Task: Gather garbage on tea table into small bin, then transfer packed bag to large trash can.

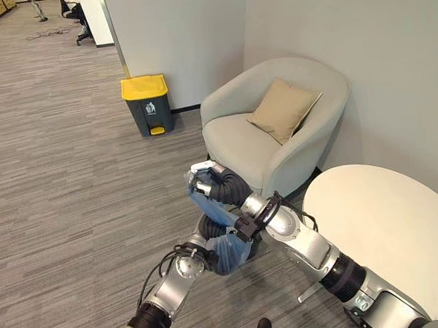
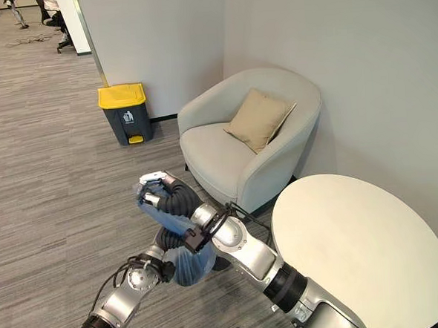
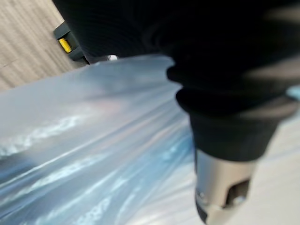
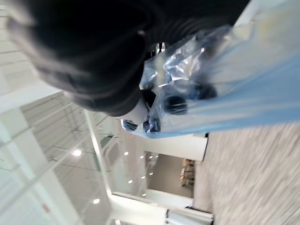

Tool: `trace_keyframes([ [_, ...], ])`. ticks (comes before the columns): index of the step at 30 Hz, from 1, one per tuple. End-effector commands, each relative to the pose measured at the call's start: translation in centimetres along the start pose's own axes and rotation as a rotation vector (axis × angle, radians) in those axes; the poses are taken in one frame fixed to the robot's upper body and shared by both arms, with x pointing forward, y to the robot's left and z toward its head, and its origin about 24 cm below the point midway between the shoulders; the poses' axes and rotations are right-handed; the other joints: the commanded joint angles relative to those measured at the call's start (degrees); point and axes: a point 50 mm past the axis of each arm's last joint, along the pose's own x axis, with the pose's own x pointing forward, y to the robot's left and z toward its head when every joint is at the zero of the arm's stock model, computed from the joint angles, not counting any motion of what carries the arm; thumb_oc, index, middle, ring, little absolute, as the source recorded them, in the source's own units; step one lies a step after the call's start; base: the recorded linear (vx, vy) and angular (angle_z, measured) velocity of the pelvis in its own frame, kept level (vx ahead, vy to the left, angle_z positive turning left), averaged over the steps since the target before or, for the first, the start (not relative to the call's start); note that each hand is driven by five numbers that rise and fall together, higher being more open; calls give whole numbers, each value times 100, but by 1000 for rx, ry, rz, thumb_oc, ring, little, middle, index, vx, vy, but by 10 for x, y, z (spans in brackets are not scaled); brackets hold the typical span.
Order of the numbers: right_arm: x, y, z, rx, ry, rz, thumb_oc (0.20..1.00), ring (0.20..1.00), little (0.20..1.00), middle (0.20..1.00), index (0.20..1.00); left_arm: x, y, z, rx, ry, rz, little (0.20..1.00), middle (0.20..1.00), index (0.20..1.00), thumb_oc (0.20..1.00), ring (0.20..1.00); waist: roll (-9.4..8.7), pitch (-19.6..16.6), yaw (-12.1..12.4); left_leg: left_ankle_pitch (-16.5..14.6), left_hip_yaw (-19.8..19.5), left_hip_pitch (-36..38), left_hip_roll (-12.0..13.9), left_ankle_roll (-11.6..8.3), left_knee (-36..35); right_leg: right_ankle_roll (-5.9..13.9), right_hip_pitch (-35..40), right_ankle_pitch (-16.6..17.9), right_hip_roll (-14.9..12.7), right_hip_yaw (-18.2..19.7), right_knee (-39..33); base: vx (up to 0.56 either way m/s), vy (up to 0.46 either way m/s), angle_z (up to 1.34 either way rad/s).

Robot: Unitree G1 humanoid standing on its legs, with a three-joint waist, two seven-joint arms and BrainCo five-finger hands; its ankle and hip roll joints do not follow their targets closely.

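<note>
I carry the bag [image 1: 217, 231] over the floor by the chair [image 1: 276, 131], the bin [image 1: 147, 104] well ahead: my right hand [image 1: 205, 181] grips its neck, my left hand [image 1: 208, 231] sits under it. From my right wrist, fingers [image 4: 174, 104] curl into bunched film; from my left wrist, I cannot tell my fingers' state. Soft, slippery, light plastic, I judge; best held at the gathered neck.
</note>
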Motion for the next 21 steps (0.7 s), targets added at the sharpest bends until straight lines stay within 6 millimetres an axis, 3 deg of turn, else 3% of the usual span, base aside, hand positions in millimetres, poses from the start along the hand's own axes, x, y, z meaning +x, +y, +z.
trace_keyframes([
  [1, 35, 26, 65, 50, -319, 131, 200, 200, 200, 200, 200, 25, -7, 33, 86, -136, -5, 1000, 1000, 1000, 1000, 1000, -156, -50, -10, -408, -134, -76, -104, -142, -44, 615, 532, -936, -267, 346, 126, 0, 0, 0],
  [2, 36, 28, 65, 48, -319, 137, 200, 200, 200, 200, 200, 27, -8, 35, 87, -141, -4, 1000, 1000, 1000, 1000, 1000, -157, -53, -13, -410, -133, -74, -108, -140, -44, 614, 534, -937, -267, 346, 128, -11, 21, 4],
  [3, 38, 32, 65, 45, -318, 152, 200, 200, 200, 200, 200, 31, -8, 40, 87, -153, 5, 410, 410, 410, 410, 410, -156, -60, -32, -412, -127, -68, -112, -138, -44, 611, 530, -926, -270, 355, 122, -13, 21, 4],
  [4, 40, 34, 66, 52, -321, 157, 200, 200, 200, 200, 200, 34, -4, 47, 68, -174, 25, 200, 200, 200, 200, 200, -149, -65, -51, -415, -113, -59, -115, -135, -44, 612, 526, -907, -276, 374, 106, 0, 0, 0],
  [13, 34, 26, 50, 14, -253, 131, 200, 200, 200, 200, 200, 29, 13, 59, -61, -228, 95, 200, 200, 200, 200, 200, -105, -65, -64, -412, -61, -52, -122, -126, -44, 633, 539, -849, -296, 393, 49, -6, 6, -5],
  [19, 20, 11, 30, -79, -159, 96, 200, 200, 200, 200, 200, 20, 25, 66, -132, -288, 105, 200, 200, 200, 200, 200, -76, -67, -74, -410, -68, -59, -134, -127, -44, 659, 557, -841, -326, 370, 22, 1, 1, -1],
  [20, 18, 9, 27, -83, -146, 89, 363, 363, 363, 363, 363, 19, 28, 67, -139, -296, 110, 200, 200, 200, 200, 200, -71, -66, -76, -409, -70, -61, -133, -129, -44, 661, 560, -841, -330, 365, 21, 0, 0, 0],
  [21, 15, 6, 25, -92, -137, 80, 796, 796, 796, 796, 796, 17, 31, 67, -147, -302, 119, 200, 200, 200, 200, 200, -66, -71, -81, -410, -70, -61, -137, -128, -44, 663, 562, -842, -331, 364, 19, 0, 0, 0],
])
